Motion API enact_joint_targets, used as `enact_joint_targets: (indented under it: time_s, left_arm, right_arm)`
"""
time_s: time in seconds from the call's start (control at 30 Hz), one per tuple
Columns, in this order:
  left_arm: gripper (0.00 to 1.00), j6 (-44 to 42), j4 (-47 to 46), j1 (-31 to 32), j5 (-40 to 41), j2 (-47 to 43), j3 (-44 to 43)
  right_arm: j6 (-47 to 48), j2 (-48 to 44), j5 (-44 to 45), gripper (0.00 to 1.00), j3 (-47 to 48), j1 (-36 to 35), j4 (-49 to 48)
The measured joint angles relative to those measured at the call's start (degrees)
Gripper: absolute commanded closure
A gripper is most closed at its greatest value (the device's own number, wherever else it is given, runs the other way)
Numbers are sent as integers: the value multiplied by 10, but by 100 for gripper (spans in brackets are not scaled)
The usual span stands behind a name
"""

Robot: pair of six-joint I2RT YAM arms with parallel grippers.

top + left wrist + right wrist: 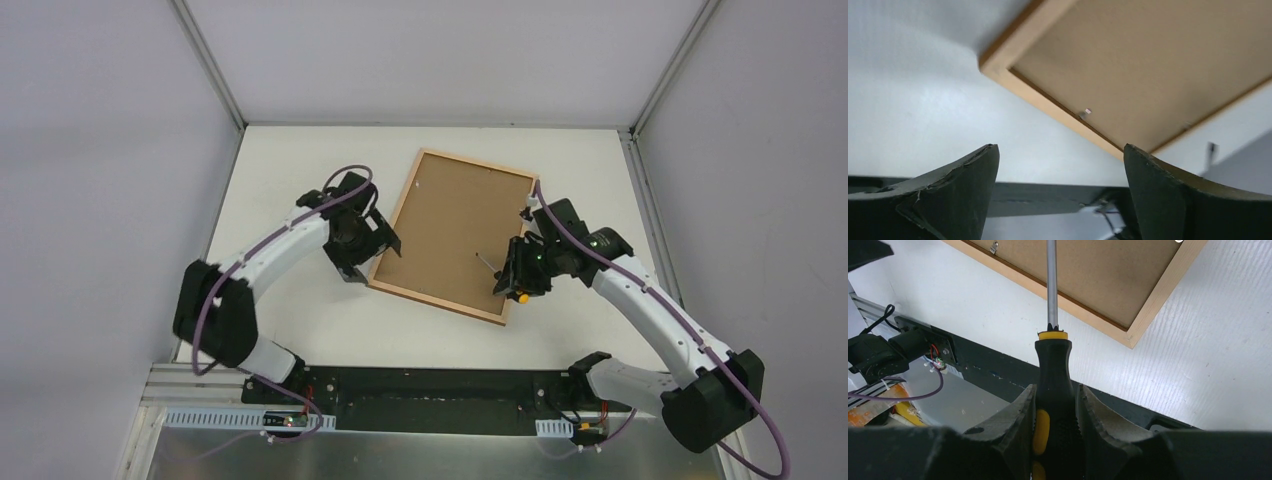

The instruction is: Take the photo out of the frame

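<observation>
The frame (440, 215) lies face down on the white table, its brown back up inside a thin wooden rim. The photo is hidden under that back. My left gripper (372, 250) is open and empty just off the frame's left edge; in the left wrist view the gripper (1060, 155) sits short of the frame's corner (1148, 65). My right gripper (522, 272) is shut on a black-and-yellow screwdriver (1053, 370) whose shaft reaches over the frame's back (1098, 270) near its right edge. A small metal tab (1084, 113) sits on the rim.
A black base plate (430, 400) and a metal rail run along the table's near edge. Grey enclosure walls with metal posts (205, 55) close in the table at the back and both sides.
</observation>
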State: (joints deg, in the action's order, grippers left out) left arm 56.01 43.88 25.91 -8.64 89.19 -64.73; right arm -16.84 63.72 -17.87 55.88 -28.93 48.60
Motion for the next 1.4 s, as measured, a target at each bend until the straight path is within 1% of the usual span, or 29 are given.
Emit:
enact_joint_targets:
  time_s: [0.1, 0.17, 0.23, 0.33, 0.43, 0.53, 0.6, 0.63, 0.77, 0.93, 1.03, 1.2, 1.3, 1.37, 1.4]
  left_arm:
    - [1, 139, -19, 31, 3, -96, 29]
    - [1, 227, -39, 46, 3, -139, 63]
    - [1, 317, -56, 61, 11, -161, 102]
    - [3, 419, -77, 86, 43, -155, 143]
    - [14, 480, -110, 109, 68, -142, 161]
    - [28, 520, -151, 124, 90, -126, 175]
    - [34, 541, -172, 132, 109, -113, 182]
    - [34, 548, -183, 136, 117, -108, 185]
    - [33, 567, -202, 146, 137, -100, 198]
    - [31, 576, -221, 159, 142, -87, 211]
    - [34, 577, -231, 165, 152, -80, 222]
    - [54, 574, -268, 168, 166, -73, 251]
    - [70, 565, -296, 169, 169, -73, 266]
    - [82, 554, -312, 169, 172, -75, 277]
    - [90, 544, -321, 169, 175, -75, 282]
  right_arm:
    - [0, -1, -8, 100, -5, 0, -2]
    - [0, -1, -14, 100, -6, 0, -4]
    - [0, -1, -18, 100, -6, 0, -5]
    - [1, -3, -21, 100, -6, 0, -6]
    - [4, -9, -21, 100, -9, 0, -8]
    - [5, -18, -21, 100, -17, 0, -9]
    - [5, -23, -21, 100, -23, 0, -10]
    - [5, -24, -21, 100, -26, 0, -11]
    - [5, -27, -21, 100, -33, 0, -13]
    - [5, -27, -21, 100, -33, 0, -18]
    - [5, -27, -22, 100, -35, 0, -22]
    - [5, -26, -25, 100, -46, 0, -27]
    - [6, -25, -26, 100, -48, 0, -28]
    - [7, -25, -26, 100, -48, -2, -29]
    - [7, -25, -26, 100, -48, -4, -29]
